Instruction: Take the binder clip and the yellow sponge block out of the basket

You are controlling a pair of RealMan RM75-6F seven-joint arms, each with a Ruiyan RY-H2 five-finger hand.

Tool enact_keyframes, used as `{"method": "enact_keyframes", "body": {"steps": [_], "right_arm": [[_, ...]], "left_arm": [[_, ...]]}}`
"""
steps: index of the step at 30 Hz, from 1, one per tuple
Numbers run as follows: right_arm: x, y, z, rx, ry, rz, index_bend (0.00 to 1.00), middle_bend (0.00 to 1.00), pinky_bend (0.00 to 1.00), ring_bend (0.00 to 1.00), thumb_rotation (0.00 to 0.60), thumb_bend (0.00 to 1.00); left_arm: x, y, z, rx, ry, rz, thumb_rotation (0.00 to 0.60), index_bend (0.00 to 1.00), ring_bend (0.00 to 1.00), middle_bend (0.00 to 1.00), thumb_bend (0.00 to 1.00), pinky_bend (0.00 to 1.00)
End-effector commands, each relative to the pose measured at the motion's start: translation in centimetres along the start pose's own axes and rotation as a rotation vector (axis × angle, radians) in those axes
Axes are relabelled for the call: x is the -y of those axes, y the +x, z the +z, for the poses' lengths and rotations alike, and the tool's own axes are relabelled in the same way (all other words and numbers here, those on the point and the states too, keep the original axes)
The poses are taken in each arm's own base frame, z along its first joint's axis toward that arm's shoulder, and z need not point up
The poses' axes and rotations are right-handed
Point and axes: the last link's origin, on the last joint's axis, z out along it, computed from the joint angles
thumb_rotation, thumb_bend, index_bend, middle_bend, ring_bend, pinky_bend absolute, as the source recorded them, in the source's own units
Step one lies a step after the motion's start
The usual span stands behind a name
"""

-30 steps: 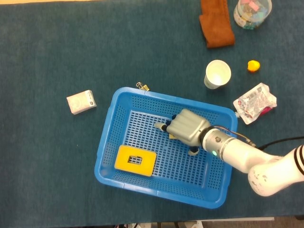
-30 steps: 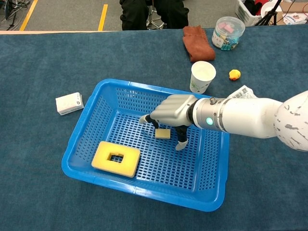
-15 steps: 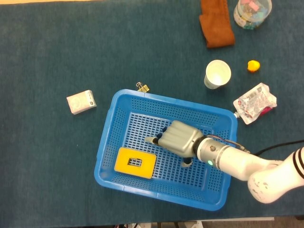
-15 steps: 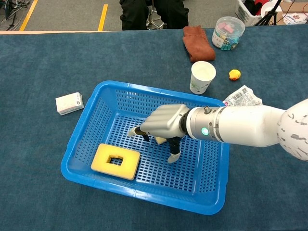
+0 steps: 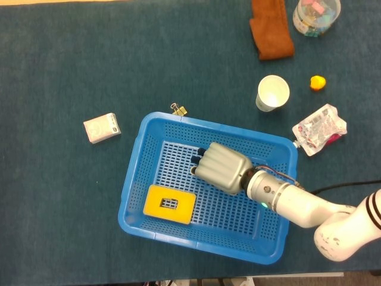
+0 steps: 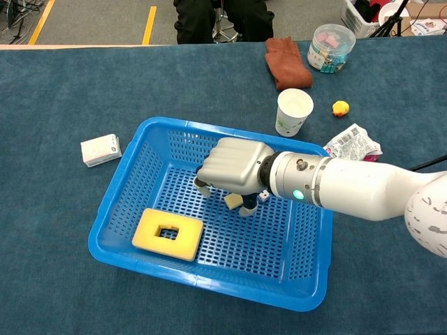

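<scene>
A blue basket (image 5: 134, 173) (image 6: 119, 202) stands on the dark blue table. Inside, near its front left corner, lies a flat yellow sponge block (image 5: 156, 201) (image 6: 150, 230) with a rectangular hole. My right hand (image 5: 221, 167) (image 6: 234, 167) is in the middle of the basket, palm down and fingers curled under. A small tan block (image 6: 232, 201) lies beside its thumb, on the basket floor. The binder clip (image 5: 178, 109) lies on the table, just beyond the basket's far rim. The head view hides the tan block. My left hand is out of sight.
A white box (image 5: 102, 127) (image 6: 100, 149) lies left of the basket. Right of and behind it are a paper cup (image 5: 272, 93), a crinkled pouch (image 5: 318, 128), a small yellow duck (image 5: 318, 82), a brown cloth (image 5: 271, 27) and a plastic tub (image 5: 315, 15).
My right hand stayed over the tan block, shifting only slightly. Its spread fingers have curled in around that block.
</scene>
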Motion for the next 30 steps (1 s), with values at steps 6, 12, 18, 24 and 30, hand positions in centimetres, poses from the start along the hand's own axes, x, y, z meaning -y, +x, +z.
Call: {"method": "enact_keyframes", "body": {"steps": [6,12,18,24,30], "right_arm": [[0.3,-0.6,0.3,0.030,-0.015,-0.017,0.37,0.31,0.53,0.27,0.600,0.15],[0.4,-0.2,-0.2,0.052,-0.021,0.026,0.37,0.31,0.56,0.31,0.600,0.16],[-0.2,0.3,-0.9,0.112,-0.056,0.047,0.37,0.31,0.58,0.36,0.600,0.16],[-0.7,0.7,-1.1,0.138,-0.079,0.060,0.37,0.31,0.61,0.40,0.600,0.16],[-1.0,0.3,-1.3,0.169,-0.090,0.051,0.35,0.31,0.63,0.47,0.600,0.16]], "left_arm": [[0.2,0.1,0.1,0.001,0.000,-0.002,0.600,0.28,0.13,0.20,0.17,0.12],[0.4,0.2,0.1,-0.001,0.002,-0.002,0.600,0.28,0.13,0.20,0.17,0.12],[0.2,0.1,0.3,0.003,-0.005,-0.002,0.600,0.28,0.13,0.20,0.17,0.12],[0.2,0.0,0.3,0.011,-0.007,0.000,0.600,0.28,0.13,0.20,0.17,0.12],[0.3,0.0,0.3,0.011,-0.005,0.000,0.600,0.28,0.13,0.20,0.17,0.12]]}}
